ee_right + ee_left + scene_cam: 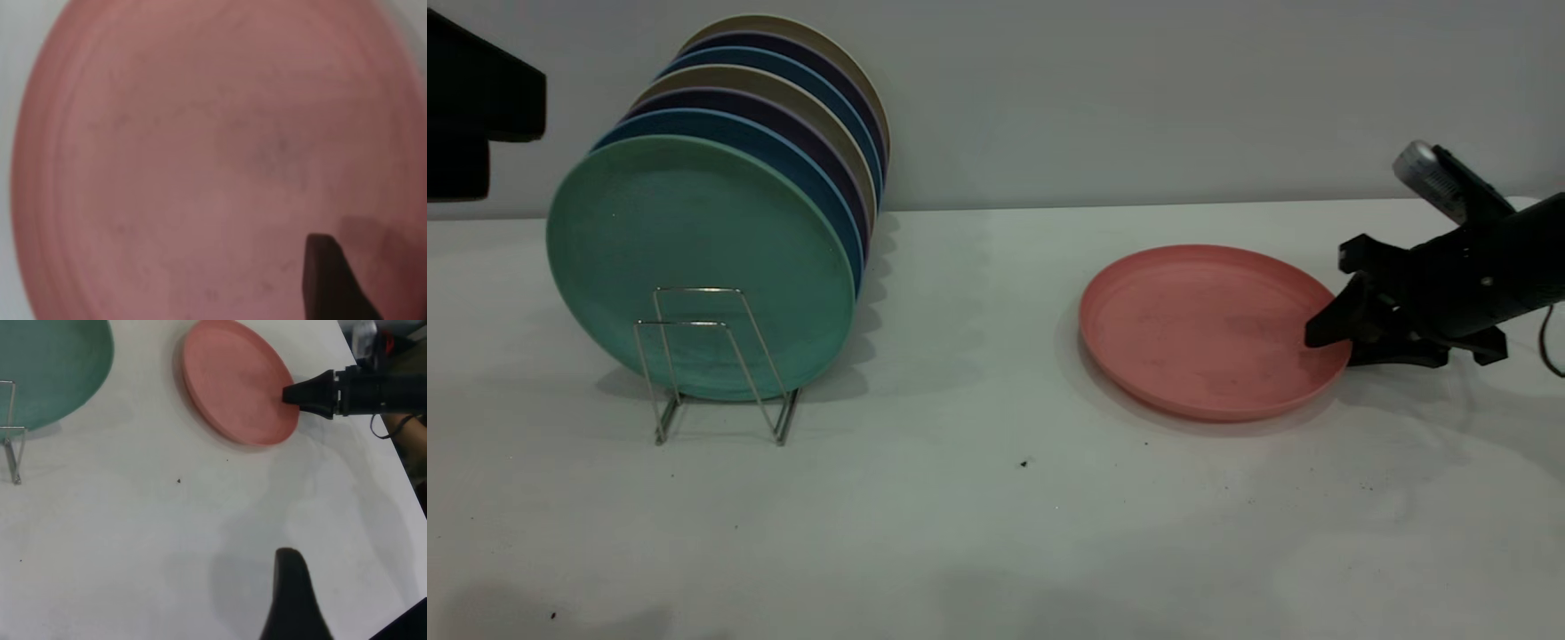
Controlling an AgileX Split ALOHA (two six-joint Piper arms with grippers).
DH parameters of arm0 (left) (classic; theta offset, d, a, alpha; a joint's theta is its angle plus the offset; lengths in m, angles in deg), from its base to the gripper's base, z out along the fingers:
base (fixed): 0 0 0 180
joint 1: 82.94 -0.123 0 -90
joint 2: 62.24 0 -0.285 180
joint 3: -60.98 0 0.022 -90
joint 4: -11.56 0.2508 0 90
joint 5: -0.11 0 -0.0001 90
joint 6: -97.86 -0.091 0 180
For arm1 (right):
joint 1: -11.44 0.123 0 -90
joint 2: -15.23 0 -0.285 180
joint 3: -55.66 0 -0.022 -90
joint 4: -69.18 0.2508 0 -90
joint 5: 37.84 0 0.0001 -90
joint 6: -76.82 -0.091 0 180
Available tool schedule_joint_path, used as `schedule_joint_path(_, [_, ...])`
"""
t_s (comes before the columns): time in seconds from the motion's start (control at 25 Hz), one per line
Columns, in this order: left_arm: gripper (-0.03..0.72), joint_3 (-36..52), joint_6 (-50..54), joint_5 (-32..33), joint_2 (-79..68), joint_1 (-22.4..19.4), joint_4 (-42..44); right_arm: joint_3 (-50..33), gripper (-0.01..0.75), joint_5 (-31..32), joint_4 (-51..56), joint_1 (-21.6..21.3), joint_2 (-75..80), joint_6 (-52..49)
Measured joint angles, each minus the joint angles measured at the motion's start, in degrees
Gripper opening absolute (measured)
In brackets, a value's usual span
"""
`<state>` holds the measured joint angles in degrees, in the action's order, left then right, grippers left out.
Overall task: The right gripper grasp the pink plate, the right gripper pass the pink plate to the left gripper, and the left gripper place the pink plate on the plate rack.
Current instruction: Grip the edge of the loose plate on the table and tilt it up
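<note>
The pink plate (1192, 329) lies on the white table at the right, and shows in the left wrist view (233, 383) too. My right gripper (1329, 348) reaches in from the right and is closing on the plate's right rim, with one finger (330, 283) on top of the plate's inside and the other low at the table. The plate fills the right wrist view (200, 153). The plate rack (720, 356) stands at the left with its front loops free. My left gripper (350, 613) hangs open and empty high above the table's left side, far from the plate.
A green plate (694, 258) stands upright in the rack, with several blue, purple and beige plates (818, 116) behind it. A black part of the left arm (476, 98) sits at the upper left edge. The table's right edge (393, 447) runs close beyond the pink plate.
</note>
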<state>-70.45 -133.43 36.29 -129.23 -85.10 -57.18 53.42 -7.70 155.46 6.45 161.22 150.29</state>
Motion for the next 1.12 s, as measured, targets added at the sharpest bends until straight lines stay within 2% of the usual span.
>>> schedule_joint_path(0.08, [0.526, 0.0, 0.0, 0.37, 0.0, 0.0, 0.0, 0.0, 0.253, -1.51, 0.19, 0.95, 0.0, 0.0])
schedule_joint_path(0.24, [0.526, 0.0, 0.0, 1.13, 0.0, 0.0, 0.0, 0.0, 0.075, -3.83, 0.63, 1.77, 0.0, -0.36])
schedule_joint_path(0.32, [0.526, 0.0, 0.0, 1.18, 0.0, 0.0, 0.0, 0.0, 0.026, -3.95, 0.75, 1.7, 0.0, -1.46])
schedule_joint_path(0.48, [0.526, 0.0, 0.15, 2.05, 0.0, 0.0, -0.19, 0.0, 0.013, -2.73, -2.07, 1.33, -0.2, -2.68])
schedule_joint_path(0.76, [0.526, 0.0, 0.17, 2.85, -0.46, 0.0, -1.14, 0.0, 0.013, 8.52, -16.36, -0.61, -2.89, -0.66])
schedule_joint_path(0.96, [0.526, 0.0, -1.33, 3.88, -6.24, 0.0, -2.26, 0.0, 0.013, 14.76, -17.35, -1.97, -4.85, -0.07])
schedule_joint_path(1.12, [0.526, -0.02, -7.98, 6.6, -14.43, 0.0, -8.26, 0.0, 0.013, 18.89, -17.61, -1.58, -4.91, -0.07])
